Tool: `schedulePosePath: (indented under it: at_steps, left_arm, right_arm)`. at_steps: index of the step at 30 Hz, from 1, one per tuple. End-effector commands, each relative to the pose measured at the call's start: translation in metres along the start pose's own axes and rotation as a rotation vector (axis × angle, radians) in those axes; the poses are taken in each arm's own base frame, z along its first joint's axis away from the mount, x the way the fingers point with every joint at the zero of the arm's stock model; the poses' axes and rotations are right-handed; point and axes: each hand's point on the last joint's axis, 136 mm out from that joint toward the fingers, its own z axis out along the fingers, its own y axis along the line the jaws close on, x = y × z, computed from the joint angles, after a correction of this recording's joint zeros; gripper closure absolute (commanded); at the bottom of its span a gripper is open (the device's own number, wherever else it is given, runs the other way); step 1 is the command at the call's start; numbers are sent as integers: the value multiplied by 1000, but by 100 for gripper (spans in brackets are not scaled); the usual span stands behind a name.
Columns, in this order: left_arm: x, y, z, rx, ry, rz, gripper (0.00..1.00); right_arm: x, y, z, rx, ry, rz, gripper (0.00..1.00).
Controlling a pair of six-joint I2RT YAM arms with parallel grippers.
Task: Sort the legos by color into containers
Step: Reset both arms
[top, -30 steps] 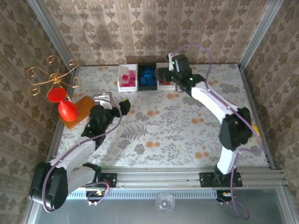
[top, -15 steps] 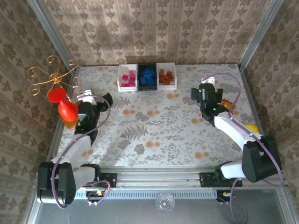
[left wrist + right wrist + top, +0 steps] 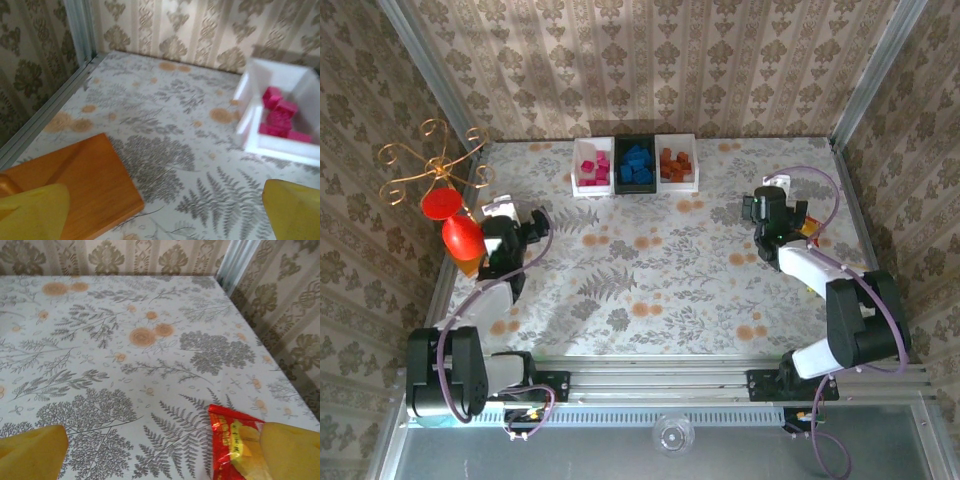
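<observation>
Legos (image 3: 637, 165) by color in containers (image 3: 592, 191)

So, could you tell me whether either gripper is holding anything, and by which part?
Nothing is held. The left gripper and the right gripper both stand open and empty; the snack packet near the right one lies on the table.

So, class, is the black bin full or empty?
Partly filled: the black bin holds a pile of blue legos, seen from above.

No readable text; print on snack packet (image 3: 231, 439) too blurred
</observation>
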Motion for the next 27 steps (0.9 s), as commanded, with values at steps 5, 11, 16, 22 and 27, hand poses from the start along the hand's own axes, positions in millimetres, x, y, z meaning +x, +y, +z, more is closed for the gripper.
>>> schedulePosePath:
  at_steps: [5,11,16,22,27]
  left_arm:
    - [8,15,10,-94,-1,132,0]
    - [12,11,7,-96,5,213,0]
    - [24,3,17,-83,34,274,0]
    - [41,4,26,-75,-25,296,0]
    - [51,4,29,-43,-26,276,0]
  right_arm:
    - [-8,22,1,-118,-43,-33,0]
    - [-2,21,-7,-139,-53,-77,0]
    - [3,22,-5,-143,-51,-100,0]
    - [9,27,-13,-220,-77,-99,0]
    - [24,29,-15,-296,-56,-84,0]
